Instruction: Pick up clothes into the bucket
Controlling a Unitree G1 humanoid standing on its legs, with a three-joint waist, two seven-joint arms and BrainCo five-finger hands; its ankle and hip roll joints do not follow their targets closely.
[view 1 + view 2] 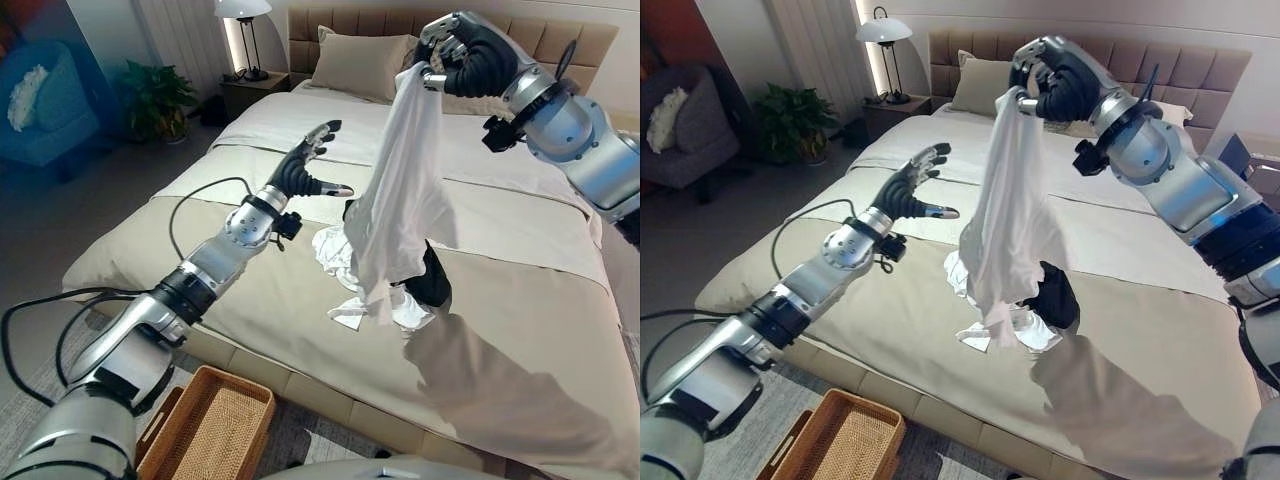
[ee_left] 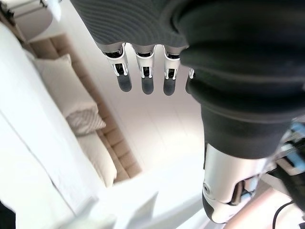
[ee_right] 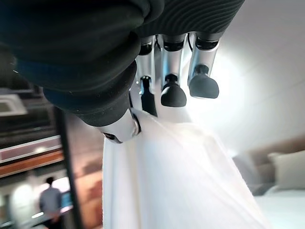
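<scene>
Overhead, right robot hand (image 1: 452,60) grips one white garment (image 1: 400,190) (left robot hand (image 1: 312,160) released).

head stereo overlooking bed (image 1: 300,300), wrist close-ups

The left hand (image 2: 143,71) hangs with fingers (image 2: 145,76) straight, holding nothing. Past it run a padded headboard (image 2: 114,138) and pillows (image 2: 71,95) on white bedding (image 2: 28,143).
</scene>
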